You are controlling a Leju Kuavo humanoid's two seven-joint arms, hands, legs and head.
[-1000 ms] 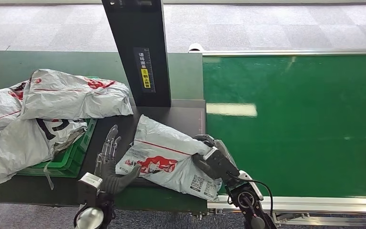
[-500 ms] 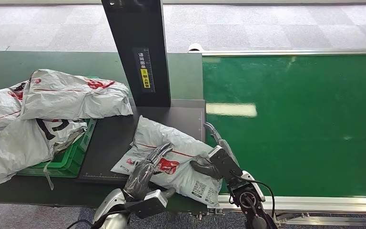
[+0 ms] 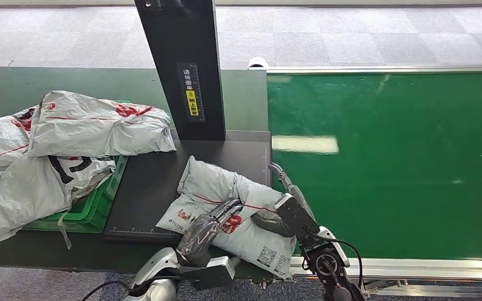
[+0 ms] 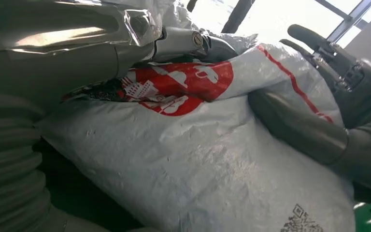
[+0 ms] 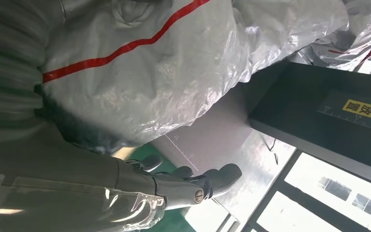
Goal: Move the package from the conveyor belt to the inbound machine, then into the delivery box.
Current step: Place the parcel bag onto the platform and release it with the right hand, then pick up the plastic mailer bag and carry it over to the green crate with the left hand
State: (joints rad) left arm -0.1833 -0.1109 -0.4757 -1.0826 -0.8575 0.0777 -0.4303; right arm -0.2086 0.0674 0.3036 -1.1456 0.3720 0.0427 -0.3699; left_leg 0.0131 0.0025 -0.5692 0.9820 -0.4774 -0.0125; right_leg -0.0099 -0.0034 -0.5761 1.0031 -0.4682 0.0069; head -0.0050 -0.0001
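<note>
The package point(image 3: 226, 207), a crinkled grey-white plastic mailer w/ red print and a red stripe, lies on the dark flat plate point(image 3: 150, 182) of the inbound machine, near edge, just left of the green conveyor belt point(image 3: 389, 163). Its near-right corner w/ a QR label hangs over the plate's near edge.

Left hand point(image 3: 210, 226) lies on top of the pkg near its near-left side, dark fingers point(image 3: 226, 210) stretched flat over the red print, pressing down; in the left wrist view the fingers lie against the bag beside the red logo. Fingers not wrapped round anything: flat and touching, no grasp.

Right hand point(image 3: 285, 210) is at the pkg's right side, between it and the belt. Its thumb point(image 4: 299, 125) pushes into the bag's flank while the other fingers point(image 3: 282, 175) point away, spread, off the bag. So touching w/ thumb, not clamped.

The machine's black upright post point(image 3: 185, 69) w/ a yellow label stands at the far side of the plate. To the left, a green crate point(image 3: 100, 200) holds a heap of similar grey mailers point(image 3: 69, 138), piled above its rim, well apart from the pkg in hand. All on a dark green table point(image 3: 50, 84); grey tiled floor point(image 3: 351, 31) beyond.
</note>
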